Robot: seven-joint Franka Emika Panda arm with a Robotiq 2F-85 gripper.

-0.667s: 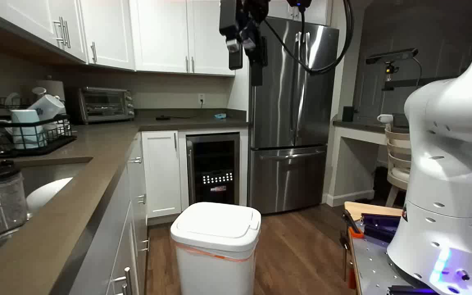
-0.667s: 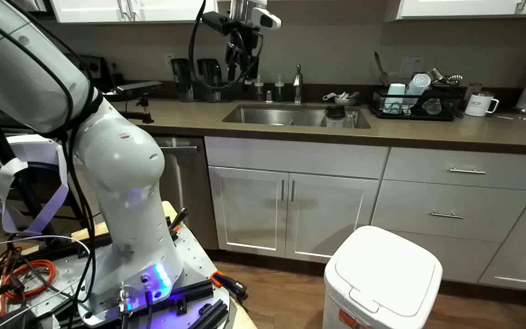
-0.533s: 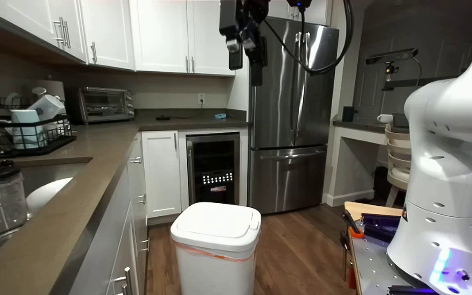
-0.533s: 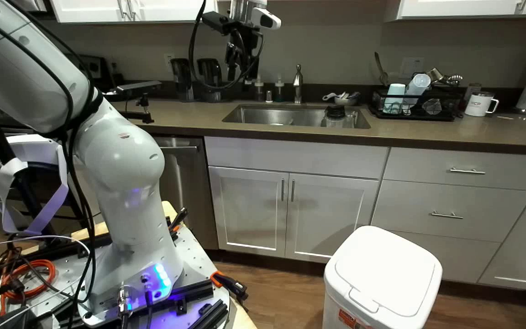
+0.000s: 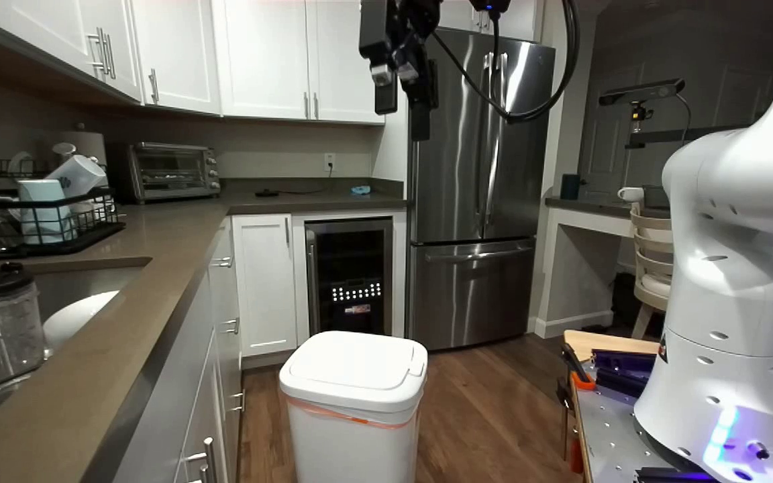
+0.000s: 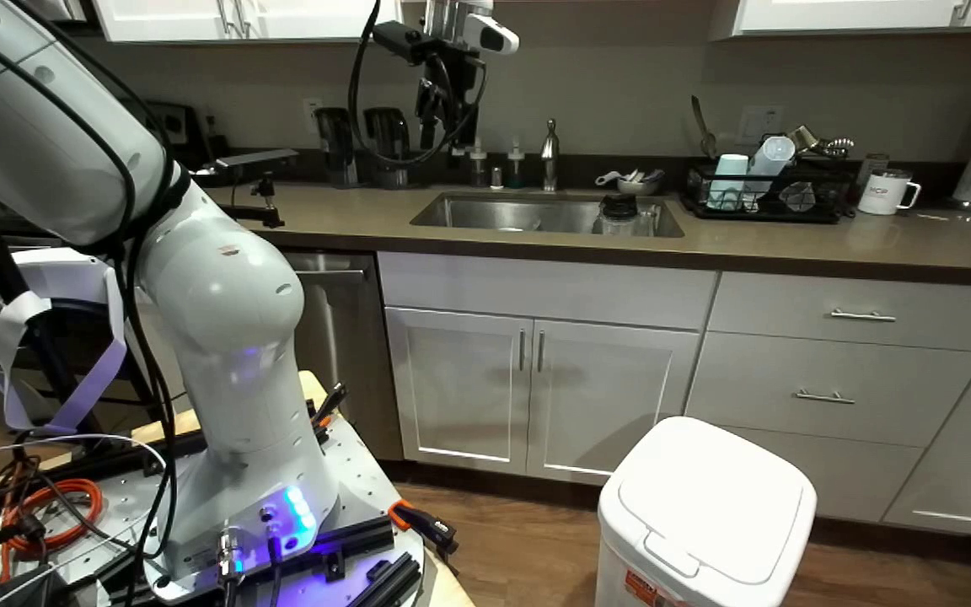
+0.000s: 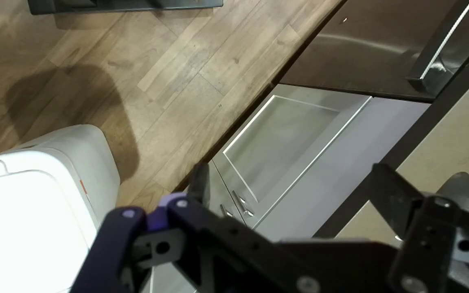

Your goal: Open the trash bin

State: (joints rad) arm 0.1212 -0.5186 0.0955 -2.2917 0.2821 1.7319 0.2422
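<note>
- Wrist view: fingers (image 7: 395, 199) spread apart, well clear of the white trash bin (image 7: 47, 203)
- Lid (image 5: 349, 365) down in both exterior views (lying flat)

Arm (image 6: 220, 295): white, standing on its base (image 6: 237, 497), bent at the shoulder
Base light (image 6: 300, 509): glowing blue
Wrist (image 6: 456, 24): up high, near the top edge in an exterior view
Gripper (image 5: 403, 113): black, pointing down, jaws spread wide apart in the wrist view
</note>
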